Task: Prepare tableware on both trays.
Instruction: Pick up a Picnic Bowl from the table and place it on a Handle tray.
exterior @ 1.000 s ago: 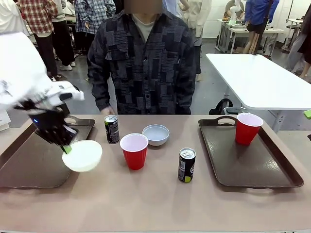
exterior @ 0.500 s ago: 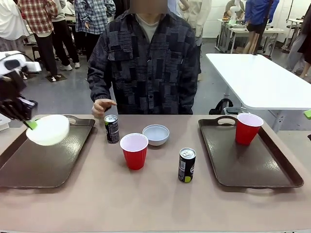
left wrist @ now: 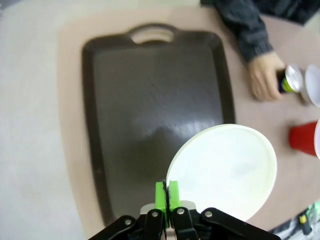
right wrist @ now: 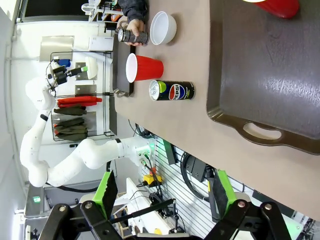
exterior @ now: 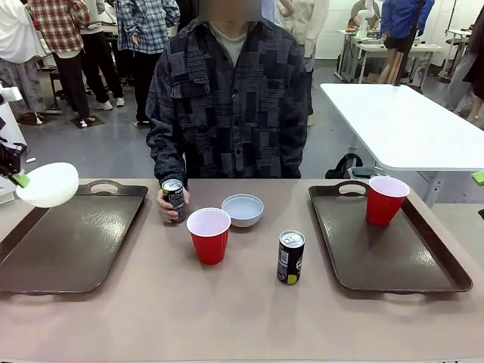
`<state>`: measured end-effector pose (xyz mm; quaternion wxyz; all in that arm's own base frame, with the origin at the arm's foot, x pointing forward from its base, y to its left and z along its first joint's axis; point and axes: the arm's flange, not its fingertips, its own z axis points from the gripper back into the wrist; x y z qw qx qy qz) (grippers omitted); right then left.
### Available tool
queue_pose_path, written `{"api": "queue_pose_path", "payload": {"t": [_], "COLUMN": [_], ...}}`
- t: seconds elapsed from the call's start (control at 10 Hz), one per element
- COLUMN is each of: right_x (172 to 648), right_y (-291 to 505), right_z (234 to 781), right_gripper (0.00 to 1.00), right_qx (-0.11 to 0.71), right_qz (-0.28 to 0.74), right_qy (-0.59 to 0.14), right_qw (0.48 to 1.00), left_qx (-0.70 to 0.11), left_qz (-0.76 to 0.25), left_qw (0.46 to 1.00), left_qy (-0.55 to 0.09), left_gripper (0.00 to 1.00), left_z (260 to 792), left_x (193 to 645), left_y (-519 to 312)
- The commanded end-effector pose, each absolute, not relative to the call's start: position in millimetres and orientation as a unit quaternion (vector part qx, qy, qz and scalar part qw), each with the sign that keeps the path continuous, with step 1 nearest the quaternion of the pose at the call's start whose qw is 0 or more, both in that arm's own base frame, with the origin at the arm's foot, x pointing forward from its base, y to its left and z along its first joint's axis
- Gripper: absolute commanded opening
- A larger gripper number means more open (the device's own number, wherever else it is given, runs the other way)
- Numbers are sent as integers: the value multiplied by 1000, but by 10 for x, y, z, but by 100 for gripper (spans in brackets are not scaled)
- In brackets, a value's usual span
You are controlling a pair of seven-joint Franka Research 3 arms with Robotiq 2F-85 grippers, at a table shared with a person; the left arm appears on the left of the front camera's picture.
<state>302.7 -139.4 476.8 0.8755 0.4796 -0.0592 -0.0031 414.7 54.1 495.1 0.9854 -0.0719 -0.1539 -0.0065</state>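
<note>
Holding the white bowl (exterior: 48, 184) by its rim, the left gripper (exterior: 15, 175) hangs over the left tray. The right tray (exterior: 393, 257) carries one red cup (exterior: 386, 200). The other cup (exterior: 209, 234), grey-blue bowl (exterior: 243, 209) and a can (exterior: 290, 257) stand on the surface (exterior: 227, 310), with a second can (exterior: 174, 198) in a person's hand (exterior: 162, 212). Left wrist view: the gripper is clamped on the rim, and the bowl is apparently clear of the tray. Right wrist view: right gripper (right wrist: 164, 190) apart, empty. Most of the placing is left to do.
</note>
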Motion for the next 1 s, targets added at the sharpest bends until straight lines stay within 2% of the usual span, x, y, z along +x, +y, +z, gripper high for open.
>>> {"api": "queue_pose_path", "payload": {"t": [0.0,0.3,0.5,0.7,0.9], "right_x": [3030,3030,3030,3030,3030], "right_y": [-1393,-1393,-1393,-1393,-1393], "right_z": [4776,4776,4776,4776,4776], "right_gripper": [100,100,100,100,100], "right_qx": [485,485,485,485,485], "right_qz": [1,1,1,1,1], "right_qy": [-62,-62,-62,-62,-62], "right_qw": [872,872,872,872,872], "left_qx": [-45,-11,-3,15,22], "left_qz": [31,52,49,-23,-35], "left_qw": [983,978,979,987,987], "left_qy": [-173,-203,-200,-158,-158], "left_gripper": [0,0,0,0,0], "left_z": [4881,4826,4769,4780,4727], "left_x": [4299,4323,4220,3381,2978], "left_y": [595,656,702,721,783]}}
